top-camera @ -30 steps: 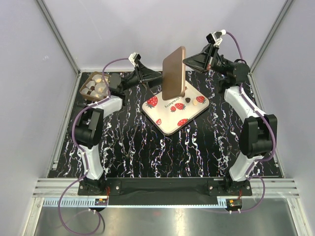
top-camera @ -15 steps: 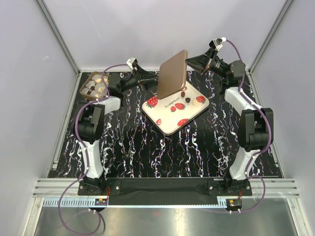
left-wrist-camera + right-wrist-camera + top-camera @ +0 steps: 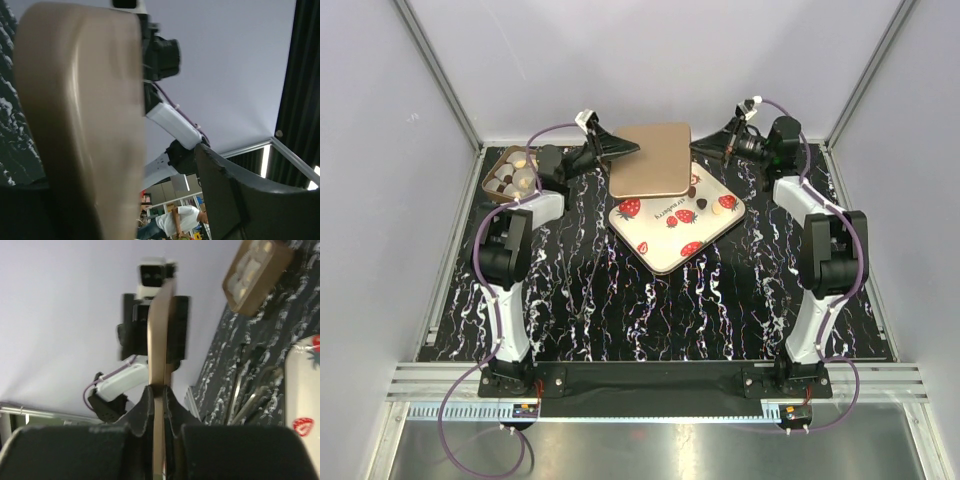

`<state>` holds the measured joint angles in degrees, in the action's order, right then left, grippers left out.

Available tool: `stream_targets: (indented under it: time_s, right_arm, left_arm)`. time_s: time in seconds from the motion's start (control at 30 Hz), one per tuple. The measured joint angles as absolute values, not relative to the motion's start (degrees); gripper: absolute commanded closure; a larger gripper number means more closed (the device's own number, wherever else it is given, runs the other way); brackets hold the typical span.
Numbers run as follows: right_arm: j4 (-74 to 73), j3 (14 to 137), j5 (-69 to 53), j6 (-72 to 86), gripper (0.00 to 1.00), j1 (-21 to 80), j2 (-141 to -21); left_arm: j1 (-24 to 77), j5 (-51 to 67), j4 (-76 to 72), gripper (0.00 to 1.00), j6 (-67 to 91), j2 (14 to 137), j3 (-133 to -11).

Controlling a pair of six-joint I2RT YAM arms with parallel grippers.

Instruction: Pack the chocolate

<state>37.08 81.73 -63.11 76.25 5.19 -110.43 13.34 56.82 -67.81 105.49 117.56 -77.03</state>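
- Top view: R pincer (image 3: 699,150) pinches the lid (image 3: 650,165) edge tight. Lid lies flat, up over the tray's (image 3: 660,255) far side.
- L pincer (image 3: 630,148) looks wide, w/ lid by one finger only.
- Choc (image 3: 703,203) sits on the tray, just under the lid's near edge, nearer R arm.
- Box (image 3: 488,182) is far left by L arm, w/ room on the bench (image 3: 580,300) btw.
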Motion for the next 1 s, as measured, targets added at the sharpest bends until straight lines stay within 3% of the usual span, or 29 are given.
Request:
stream_targets:
  time_s: [0.07, 0.2, 0.37, 0.53, 0.7, 0.73, 0.77, 1.0]
  right_arm:
    - [32.6, 81.7, -62.7, 73.0, 0.84, 4.8, -111.9]
    - [25.0, 80.9, -62.8, 67.9, 0.84, 5.3, -113.2]
    - [24.9, 79.8, -64.0, 66.8, 0.79, 6.3, -113.2]
    - [28.1, 79.5, -64.2, 66.9, 0.74, 6.4, -113.2]
    - [29.3, 77.5, -64.9, 67.4, 0.61, 6.9, -113.3]
    - [29.1, 77.6, -65.2, 67.3, 0.48, 6.9, -113.3]
    - [28.3, 77.8, -65.4, 66.9, 0.43, 6.8, -113.2]
    - [4.7, 90.4, -61.8, 51.1, 0.24, 5.5, -113.5]
  left_arm:
    - [13.2, 57.6, -70.0, 0.34, 106.4, 117.4, -77.5]
    - [13.8, 57.5, -71.5, 0.40, 107.1, 117.4, -77.6]
    - [14.4, 58.8, -71.8, 0.66, 106.9, 117.6, -77.6]
    - [13.6, 60.9, -70.3, 0.76, 106.4, 119.8, -77.5]
    - [13.8, 62.2, -70.0, 0.85, 106.3, 120.3, -77.1]
    - [13.8, 62.6, -70.0, 0.86, 106.3, 120.4, -77.1]
    - [13.8, 62.9, -70.0, 0.86, 106.3, 120.5, -77.1]
    - [13.1, 64.5, -70.5, 0.88, 106.7, 120.7, -76.2]
